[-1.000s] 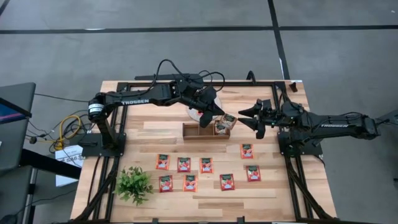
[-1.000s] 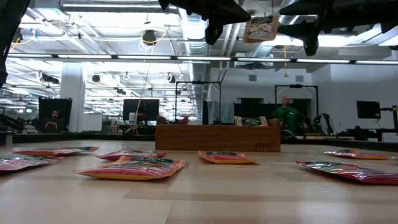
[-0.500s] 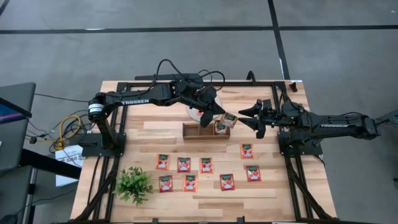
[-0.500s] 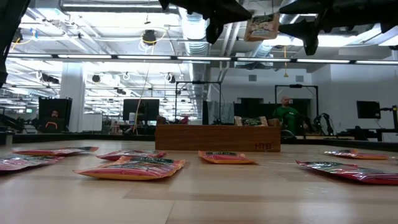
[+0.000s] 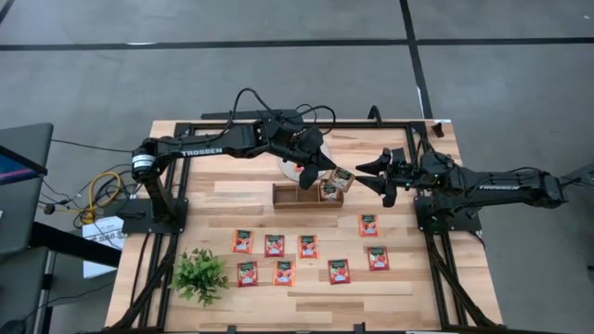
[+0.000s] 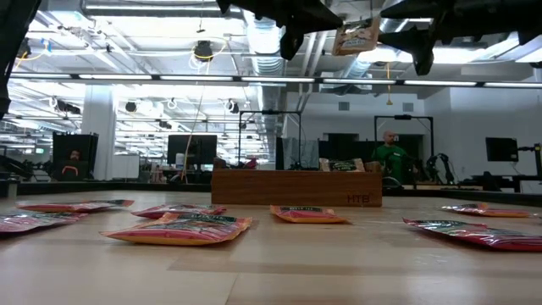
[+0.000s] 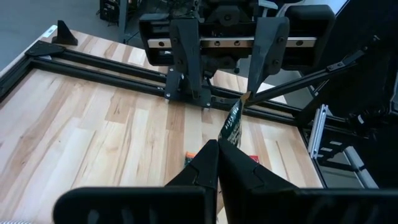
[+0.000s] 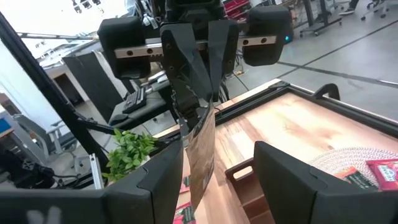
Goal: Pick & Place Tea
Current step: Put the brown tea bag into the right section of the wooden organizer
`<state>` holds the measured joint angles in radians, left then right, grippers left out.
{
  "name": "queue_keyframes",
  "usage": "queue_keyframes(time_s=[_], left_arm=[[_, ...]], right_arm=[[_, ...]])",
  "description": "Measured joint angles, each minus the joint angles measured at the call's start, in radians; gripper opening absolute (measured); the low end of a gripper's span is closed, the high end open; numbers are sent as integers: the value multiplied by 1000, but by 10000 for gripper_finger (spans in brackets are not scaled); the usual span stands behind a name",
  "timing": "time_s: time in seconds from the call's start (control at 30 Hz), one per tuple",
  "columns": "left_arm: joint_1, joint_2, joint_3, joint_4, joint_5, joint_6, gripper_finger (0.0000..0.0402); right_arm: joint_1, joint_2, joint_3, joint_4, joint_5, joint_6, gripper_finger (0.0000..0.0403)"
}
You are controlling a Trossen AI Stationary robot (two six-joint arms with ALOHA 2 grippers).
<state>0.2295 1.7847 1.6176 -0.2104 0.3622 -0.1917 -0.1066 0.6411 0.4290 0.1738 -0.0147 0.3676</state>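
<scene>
- Left tool (image 5: pixel 327 171) is pinching a sachet (image 5: pixel 342 176) by its top edge above the tray's (image 5: pixel 286 197) right end; a thin grip like that could let it twist or slip.
- Right tool (image 5: pixel 368 173), spread wide just right of the tray, could bump it.
- Let go too high and it probably flutters past the tray onto the desk (image 5: pixel 232 195).

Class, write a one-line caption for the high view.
Left hand holds a tea sachet above the wooden tray, facing the open right hand.

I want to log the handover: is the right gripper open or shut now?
Open. The right gripper has its fingers spread just right of the tea sachet, which the shut left gripper holds.
</scene>
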Motion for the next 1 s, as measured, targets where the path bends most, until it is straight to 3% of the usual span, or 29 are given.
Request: queue_keyframes(time_s=[1.0], left_arm=[[0,0,0,21,20,-6,0]], right_arm=[[-14,68,0,53,-10,18,178]])
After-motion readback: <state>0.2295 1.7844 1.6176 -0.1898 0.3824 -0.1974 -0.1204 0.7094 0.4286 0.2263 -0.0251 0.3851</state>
